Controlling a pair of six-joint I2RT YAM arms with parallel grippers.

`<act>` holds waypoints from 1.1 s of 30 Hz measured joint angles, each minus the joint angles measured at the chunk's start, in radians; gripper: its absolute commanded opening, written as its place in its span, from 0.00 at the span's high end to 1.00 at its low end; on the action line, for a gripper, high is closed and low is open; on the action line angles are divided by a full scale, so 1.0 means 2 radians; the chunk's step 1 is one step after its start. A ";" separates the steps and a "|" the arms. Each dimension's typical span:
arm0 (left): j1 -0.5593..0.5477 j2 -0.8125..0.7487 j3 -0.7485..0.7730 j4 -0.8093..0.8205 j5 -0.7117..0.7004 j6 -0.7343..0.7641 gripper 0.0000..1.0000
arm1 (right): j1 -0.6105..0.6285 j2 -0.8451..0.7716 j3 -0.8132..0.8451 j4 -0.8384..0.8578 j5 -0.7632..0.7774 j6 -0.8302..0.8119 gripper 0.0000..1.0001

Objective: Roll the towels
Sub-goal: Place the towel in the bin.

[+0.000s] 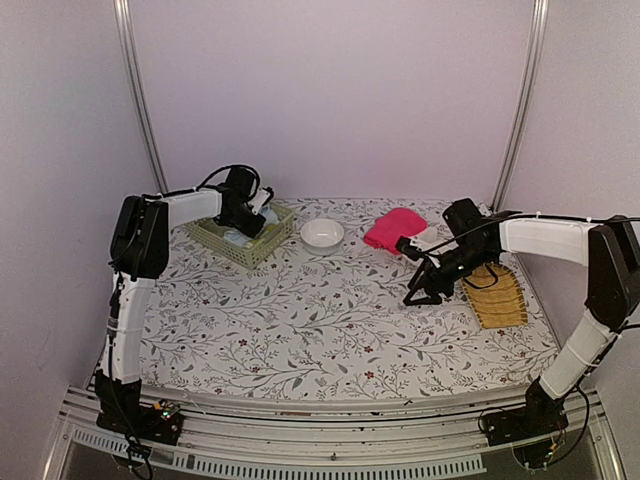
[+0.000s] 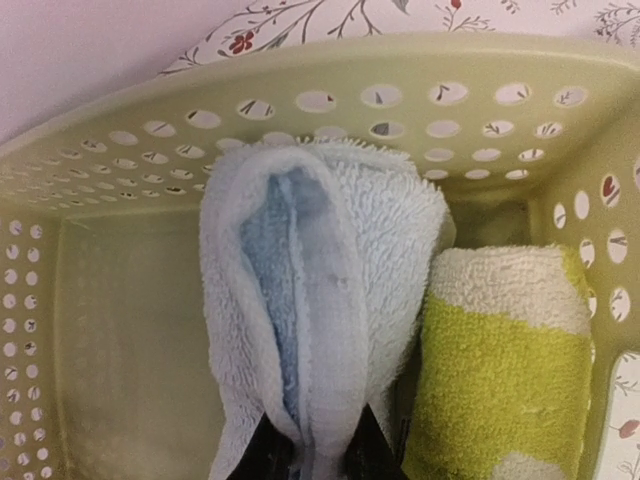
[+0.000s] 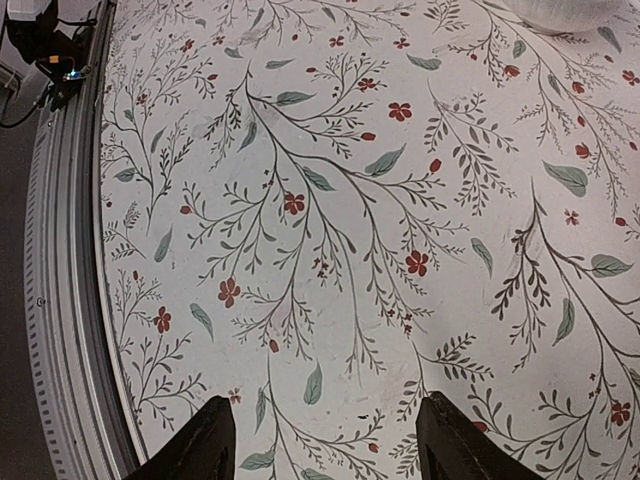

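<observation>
Holding, left: the left gripper [image 2: 318, 445] pinches the lower fold of the pale blue towel [image 2: 320, 290], jaws pressed onto the pile. The bundle sits lengthwise inside the basket [image 2: 300, 130], probably being set down as a finished roll.
Pale blue towel: largest item in the basket, folded over itself with a darker inner layer showing. It rests against the far perforated wall.
Basket: pale green plastic, at the far left of the table [image 1: 330, 330]; evidently the store for rolled towels.
Pink towel [image 1: 393, 228]: loose heap, far right of centre, not rolled; likely next in line.
Towel [image 1: 497, 297]: yellow, striped, flat at the right edge, partly under the right arm.
Yellow-green towel [image 2: 500, 370]: tight roll parked in the basket's right corner, touching the blue one.
Right gripper [image 3: 325, 445]: fingers spread, nothing between them, poised over bare covering near the striped towel; free to fetch.
Bowl [image 1: 322, 233]: white, between basket and pink towel; purpose unclear.
Surface: pale floral-printed covering, flat, with a metal rail along the near edge.
Room: plain pale walls [image 1: 330, 90], with two metal uprights in the back corners.
</observation>
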 measured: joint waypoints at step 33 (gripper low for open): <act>0.003 -0.020 -0.021 -0.011 0.043 -0.044 0.51 | 0.000 0.010 0.000 -0.012 0.000 -0.003 0.34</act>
